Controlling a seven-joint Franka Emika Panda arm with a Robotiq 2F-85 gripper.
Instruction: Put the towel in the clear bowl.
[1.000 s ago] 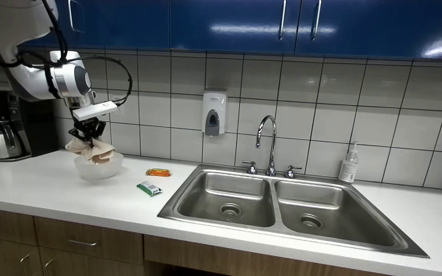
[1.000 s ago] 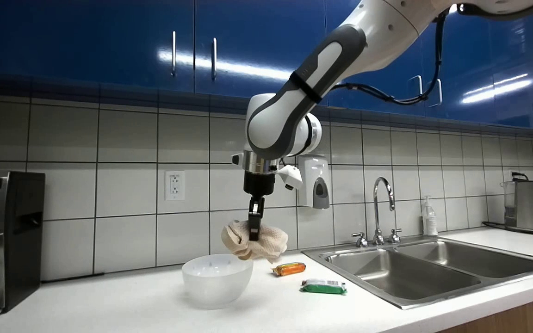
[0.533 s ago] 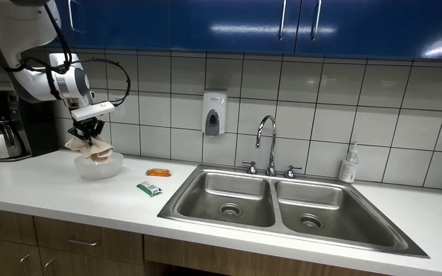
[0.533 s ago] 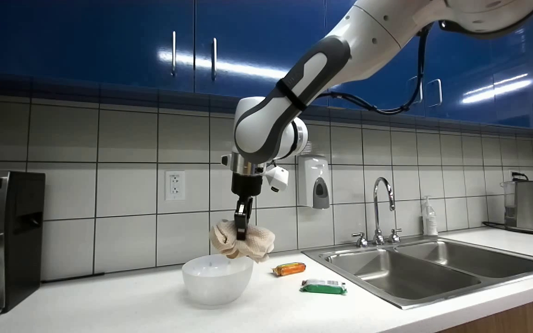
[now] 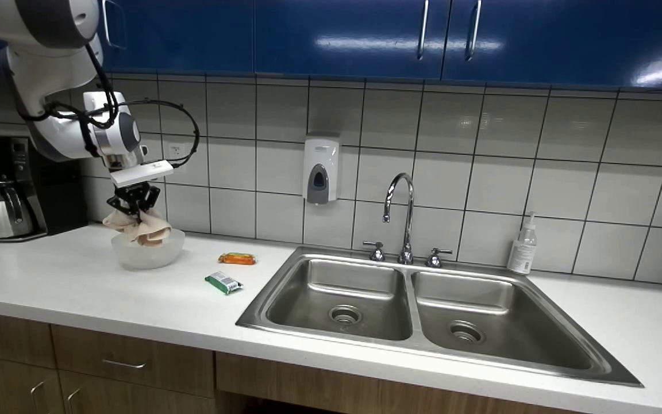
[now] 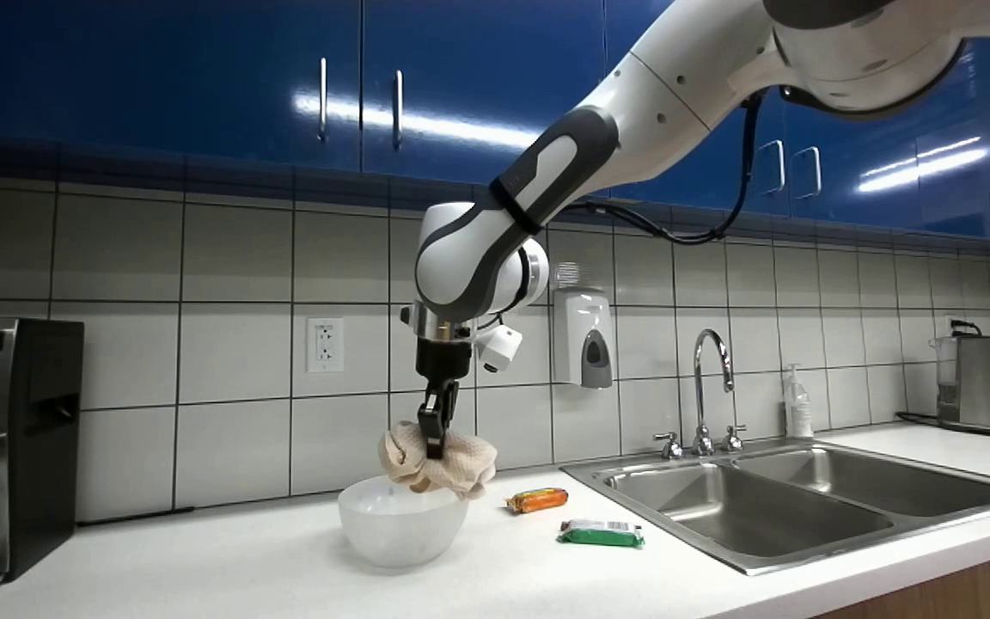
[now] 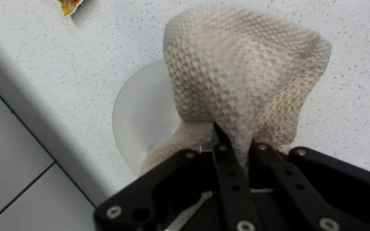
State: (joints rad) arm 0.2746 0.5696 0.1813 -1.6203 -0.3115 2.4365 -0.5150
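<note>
My gripper is shut on a beige waffle-textured towel, which bunches out on both sides of the fingers. In an exterior view the towel hangs at rim height over the right part of the clear, frosted bowl, with the gripper pointing down. The bowl stands upright on the counter. In the wrist view the towel is pinched between the fingers and hides much of the bowl. I cannot tell whether the towel touches the rim.
An orange packet and a green packet lie on the counter beside the bowl, towards the metal sink. A dark coffee maker stands on the bowl's other side. The tiled wall is close behind.
My gripper and the towel have moved over the bowl, leftward in an exterior view, and come slightly lower in the last half second. The bowl and packets have not moved.
</note>
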